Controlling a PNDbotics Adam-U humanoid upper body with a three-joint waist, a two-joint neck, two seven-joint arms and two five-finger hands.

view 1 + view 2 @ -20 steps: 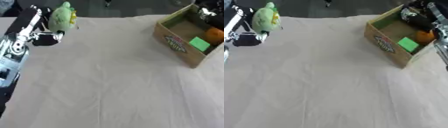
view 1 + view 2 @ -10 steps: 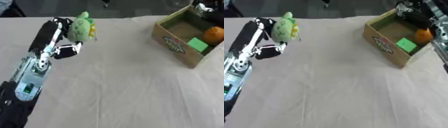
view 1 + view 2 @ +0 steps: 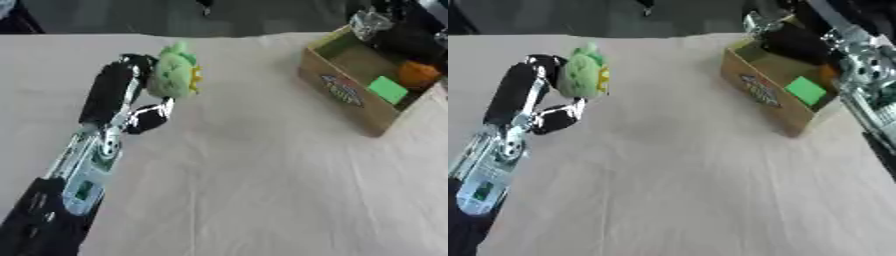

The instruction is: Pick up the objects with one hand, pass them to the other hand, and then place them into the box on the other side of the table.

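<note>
Left eye view shows the left hand (image 3: 131, 97) curled round a green toy (image 3: 172, 76). The right hand (image 3: 794, 42), by the box (image 3: 767, 97), I cannot tell. A mistimed handover could drop it.

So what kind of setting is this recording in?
Probably a lab or demo tabletop: a table under plain cloth, a wooden box of small items, and the left hand holding a green plush toy.

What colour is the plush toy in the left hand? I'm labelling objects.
Green plush toy with yellow trim, clearest in the left eye view.

green plush toy (image 3: 173, 76) | upright, held aloft | box (image 3: 350, 95) | far right
</note>
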